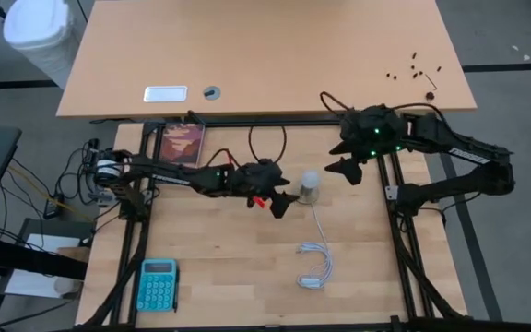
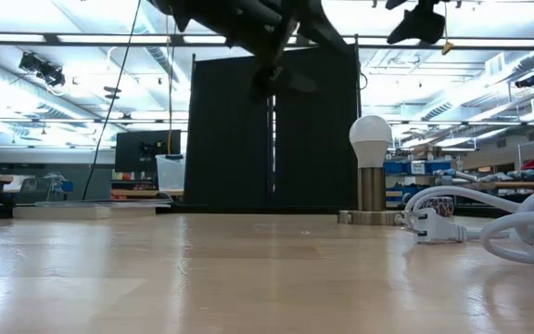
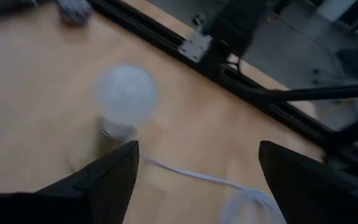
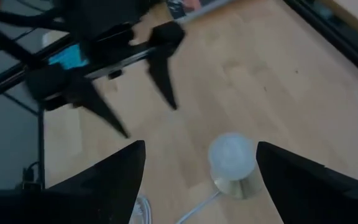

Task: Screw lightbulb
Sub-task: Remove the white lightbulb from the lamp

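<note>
The white lightbulb (image 1: pixel 310 181) stands upright, base down, in a brass-grey socket (image 2: pixel 372 190) on the wooden table. Its frosted dome (image 2: pixel 371 139) is on top. A white cable (image 1: pixel 316 263) runs from the socket toward the near edge. My left gripper (image 1: pixel 279 201) hovers open just left of the bulb and above it, and the bulb (image 3: pixel 126 93) shows ahead of its fingers. My right gripper (image 1: pixel 347 169) hangs open to the bulb's right and far side, higher up, and looks down on the bulb (image 4: pixel 232 155). Neither touches it.
A teal calculator (image 1: pixel 158 284) lies near the front left corner, and a book (image 1: pixel 182 145) lies at the far left. The coiled cable and its plug (image 2: pixel 434 223) lie in front of the socket, toward the near edge. Black frame rails (image 1: pixel 390 194) border the table. A larger tabletop (image 1: pixel 265 55) lies beyond.
</note>
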Action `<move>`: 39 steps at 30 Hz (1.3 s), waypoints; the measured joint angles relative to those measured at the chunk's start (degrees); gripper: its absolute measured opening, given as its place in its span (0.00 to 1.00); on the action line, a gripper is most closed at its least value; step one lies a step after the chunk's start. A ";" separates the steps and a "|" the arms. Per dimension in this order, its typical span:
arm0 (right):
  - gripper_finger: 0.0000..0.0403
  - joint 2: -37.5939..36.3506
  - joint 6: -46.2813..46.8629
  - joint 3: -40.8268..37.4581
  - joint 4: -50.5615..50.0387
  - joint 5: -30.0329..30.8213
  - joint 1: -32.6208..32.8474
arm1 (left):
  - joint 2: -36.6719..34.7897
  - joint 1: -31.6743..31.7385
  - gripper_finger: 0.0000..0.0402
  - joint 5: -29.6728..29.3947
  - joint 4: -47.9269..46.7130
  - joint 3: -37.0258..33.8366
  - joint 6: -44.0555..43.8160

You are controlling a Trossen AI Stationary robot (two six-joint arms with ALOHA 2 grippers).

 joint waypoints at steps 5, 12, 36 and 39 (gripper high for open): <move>0.77 1.12 3.85 -1.59 -0.32 5.22 3.59 | 0.04 -1.94 0.83 5.31 0.51 0.11 -7.97; 0.77 2.12 10.74 -4.00 -0.44 3.45 6.26 | 0.04 -2.88 0.83 6.54 1.48 0.11 -13.51; 0.77 3.04 4.46 -3.89 10.77 -4.64 2.54 | 0.12 7.47 0.83 12.53 7.50 7.33 -18.32; 0.77 3.04 4.47 -3.89 10.29 0.10 2.58 | 0.12 8.70 0.83 12.86 7.48 9.19 -11.72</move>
